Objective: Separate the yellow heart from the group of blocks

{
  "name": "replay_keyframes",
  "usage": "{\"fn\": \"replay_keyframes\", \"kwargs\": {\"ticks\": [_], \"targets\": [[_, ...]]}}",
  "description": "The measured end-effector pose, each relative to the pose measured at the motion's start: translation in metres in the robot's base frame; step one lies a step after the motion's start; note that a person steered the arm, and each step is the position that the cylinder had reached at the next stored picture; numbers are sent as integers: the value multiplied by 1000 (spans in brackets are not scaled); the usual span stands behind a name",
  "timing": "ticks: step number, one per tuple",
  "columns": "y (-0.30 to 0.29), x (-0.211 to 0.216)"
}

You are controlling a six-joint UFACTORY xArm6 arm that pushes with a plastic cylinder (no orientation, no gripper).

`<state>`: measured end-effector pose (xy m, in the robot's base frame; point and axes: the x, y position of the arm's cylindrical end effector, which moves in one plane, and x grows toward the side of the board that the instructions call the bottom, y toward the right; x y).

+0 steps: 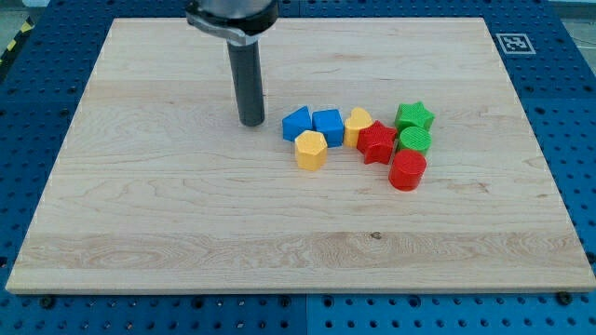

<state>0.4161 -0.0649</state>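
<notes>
Wooden and pale, the worktop (pixel 168 214) is lying on a blue perforated base (pixel 577 112), and a small black-and-white marker (pixel 513 43) is sitting near the worktop's corner at the view's top right. All the blocks are gathering in one tight cluster, a little right of the middle.

At the view's left end of the cluster, a blue block with a peaked top (pixel 296 123) is standing just beside a blue cube (pixel 328 126). A yellow hexagonal block (pixel 310 150) is resting just below these two, touching or almost touching them. The yellow heart (pixel 357 123) is sitting right of the blue cube and is pressing against a red star-like block (pixel 377 142) on its lower right side; part of the heart is being hidden by that red block. Further right, a green star (pixel 414 116) is standing at the top, a green rounded block (pixel 414 140) is just below it, and a red rounded block (pixel 407 170) is lying at the bottom of the cluster.

The arm is carrying no fingers, only a dark rod coming down from the view's top. My tip (pixel 250 122) is resting on the wood, left of the blue peaked block, near but apart from it, and well apart from the yellow heart.
</notes>
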Motion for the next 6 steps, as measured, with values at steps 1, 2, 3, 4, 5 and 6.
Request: {"fn": "replay_keyframes", "kwargs": {"ticks": [1, 2, 3, 4, 5, 6], "targets": [[0, 48], [23, 95], [94, 99], [145, 80], [147, 61], [147, 30]]}}
